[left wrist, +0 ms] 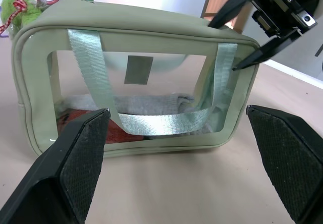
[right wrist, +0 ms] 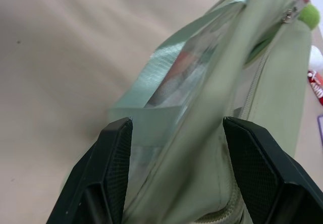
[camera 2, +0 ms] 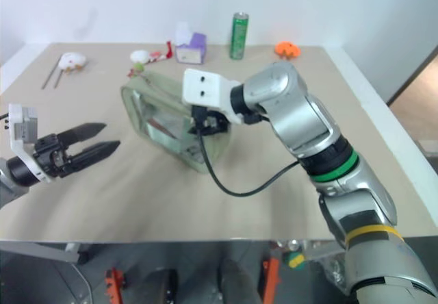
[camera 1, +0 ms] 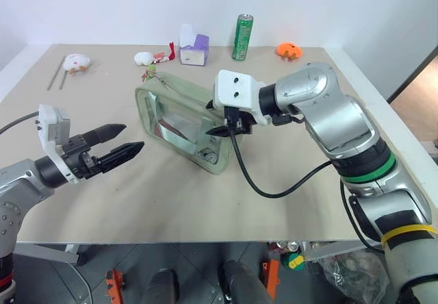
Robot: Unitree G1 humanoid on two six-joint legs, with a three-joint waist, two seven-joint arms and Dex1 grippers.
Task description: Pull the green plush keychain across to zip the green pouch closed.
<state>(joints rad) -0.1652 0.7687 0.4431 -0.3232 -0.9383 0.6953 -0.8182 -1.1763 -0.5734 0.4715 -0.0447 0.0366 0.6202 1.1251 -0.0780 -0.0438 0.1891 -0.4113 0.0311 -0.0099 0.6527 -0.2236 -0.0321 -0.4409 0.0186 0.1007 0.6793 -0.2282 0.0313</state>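
Observation:
The green pouch (camera 1: 179,120) stands on the table, its clear side panel and green strap (left wrist: 151,123) facing my left gripper. The green plush keychain (left wrist: 19,11) with its reddish cord sits at the pouch's far left end (camera 1: 147,76), by the zipper pull (right wrist: 288,15). My right gripper (right wrist: 176,122) is open at the pouch's near right end, one finger on each side of its top edge. My left gripper (camera 1: 134,136) is open and level, to the left of the pouch and apart from it, with nothing between its fingers.
Along the table's far edge stand a green can (camera 1: 242,37), an orange toy (camera 1: 289,51), a white-and-purple box (camera 1: 194,49) and a white-and-red plush (camera 1: 153,57). Another white plush (camera 1: 75,62) and thin rods (camera 1: 56,74) lie far left. A black cable (camera 1: 274,189) trails from my right wrist.

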